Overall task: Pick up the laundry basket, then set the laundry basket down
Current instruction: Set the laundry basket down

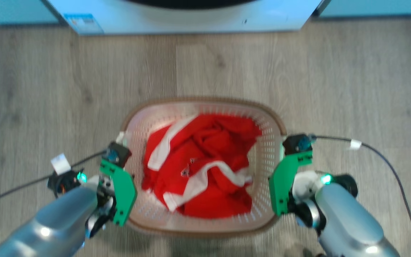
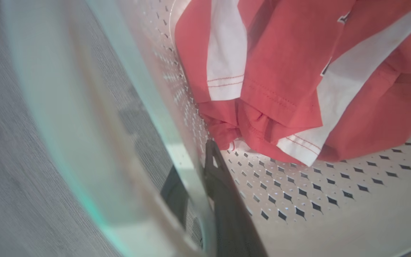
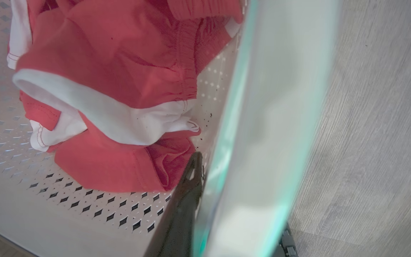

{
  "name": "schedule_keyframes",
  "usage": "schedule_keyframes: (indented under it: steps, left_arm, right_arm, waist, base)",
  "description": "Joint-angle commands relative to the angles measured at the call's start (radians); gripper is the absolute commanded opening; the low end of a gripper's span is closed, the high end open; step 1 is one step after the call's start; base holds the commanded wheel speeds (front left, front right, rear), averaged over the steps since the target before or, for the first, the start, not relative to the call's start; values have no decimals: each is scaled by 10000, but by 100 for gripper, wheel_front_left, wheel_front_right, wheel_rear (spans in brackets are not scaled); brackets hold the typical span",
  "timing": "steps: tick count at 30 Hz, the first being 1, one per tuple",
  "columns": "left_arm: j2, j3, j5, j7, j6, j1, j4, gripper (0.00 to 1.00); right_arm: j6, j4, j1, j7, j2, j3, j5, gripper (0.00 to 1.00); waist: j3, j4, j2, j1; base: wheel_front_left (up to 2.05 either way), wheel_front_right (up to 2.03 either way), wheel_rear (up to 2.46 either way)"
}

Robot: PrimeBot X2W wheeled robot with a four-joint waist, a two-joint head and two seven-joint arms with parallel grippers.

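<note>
While the two arms were held at opposite sides of the laundry basket (image 1: 205, 101), the left gripper (image 2: 191, 160) was found clamped across the basket's left wall. One dark finger (image 2: 223, 200) was pressed against the perforated inner face. Its partner was made out through the pale plastic on the outer side, with little but the wall between them. The right gripper (image 3: 212, 164) was placed the same way over the right wall. Its inner finger (image 3: 184, 210) was laid along the inside of the wall, just beside the cloth. The outer finger was largely hidden behind the blurred rim, with only its base seen at the bottom edge, so the wall was taken as gripped between the two.

A crumpled red garment with white bands (image 1: 205, 164) was heaped in the basket, and its folds were seen touching the wall near both inner fingers. In the head view, the green brackets (image 1: 120, 189) of the wrists were seen sitting at the brown rim on either side, with dark cables (image 1: 380, 153) trailing outward from them.

The basket was centred between the forearms over a grey wood-look floor (image 1: 48, 89). A white washing machine (image 1: 191, 18) was seen well beyond its far edge. Whether the basket was resting on the floor or raised off it could not be told.
</note>
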Motion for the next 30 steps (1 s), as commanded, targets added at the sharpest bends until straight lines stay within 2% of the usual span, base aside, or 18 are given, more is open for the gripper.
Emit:
schedule_keyframes:
  steps: [1,14,22,30]
  left_arm:
    - [-74,77,286,-166,-278,-314,-237,0]
    - [-1408,78,556,-945,-1113,-1817,2357,0]
    - [-2267,43,454,-1628,-1320,-2320,3982,0]
    - [-2901,1,332,-2427,-1370,-2464,5225,0]
  right_arm:
    - [384,-524,-313,-150,495,574,-3,0]
    - [384,1656,-2279,-2145,495,916,444,0]
    - [384,2915,-3208,-3072,495,1531,1101,0]
    - [384,4227,-3739,-3985,496,2033,1759,0]
  waist:
    - [601,118,0,-2]
    - [2477,400,0,-2]
    - [3240,561,0,-2]
    - [3498,616,0,-2]
  base:
    - [0,0,0]
    - [0,0,0]
    - [0,0,0]
    - [0,0,0]
